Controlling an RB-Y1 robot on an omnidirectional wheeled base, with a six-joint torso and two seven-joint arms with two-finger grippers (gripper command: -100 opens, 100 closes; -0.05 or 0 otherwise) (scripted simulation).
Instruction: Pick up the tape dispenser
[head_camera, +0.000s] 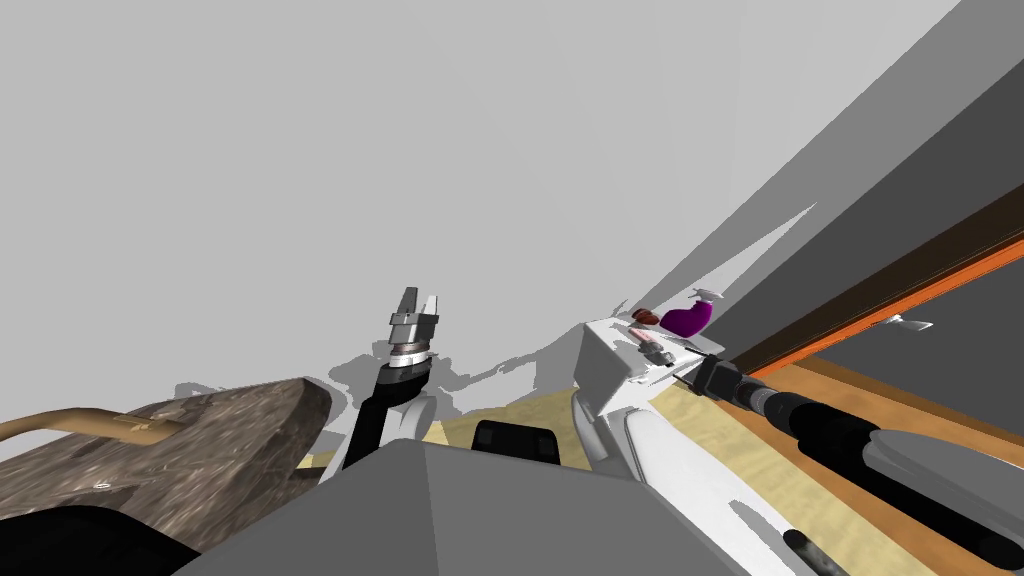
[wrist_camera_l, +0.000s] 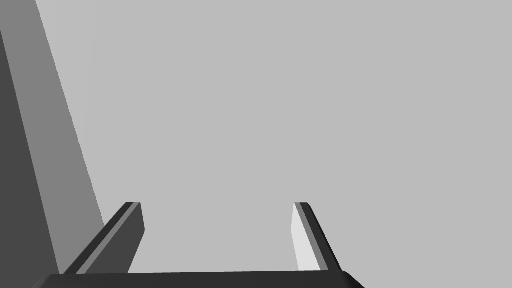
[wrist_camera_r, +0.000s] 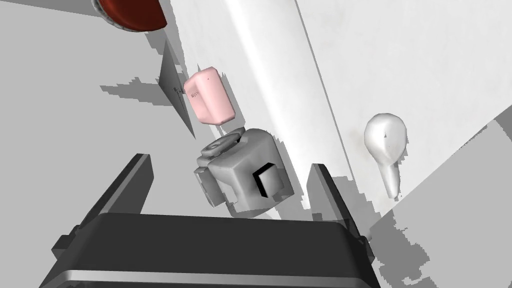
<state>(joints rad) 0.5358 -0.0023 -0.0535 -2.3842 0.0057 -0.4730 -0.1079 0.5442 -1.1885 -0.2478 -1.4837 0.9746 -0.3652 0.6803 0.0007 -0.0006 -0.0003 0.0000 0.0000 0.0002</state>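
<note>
Reaching over the white surface (head_camera: 600, 372) in the head view, the right arm holds its jaws at the grey tape dispenser (head_camera: 657, 353); the left jaws hang raised, well apart. The left wrist view shows them open, empty. In the right wrist view the tape dispenser lies between the open right jaws, untouched; keeping it centred, easing forward, then closing on its sides looks best.

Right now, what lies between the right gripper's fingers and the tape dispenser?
Nothing: the right wrist view shows the grey tape dispenser inside the open right gripper, gaps bare.
</note>
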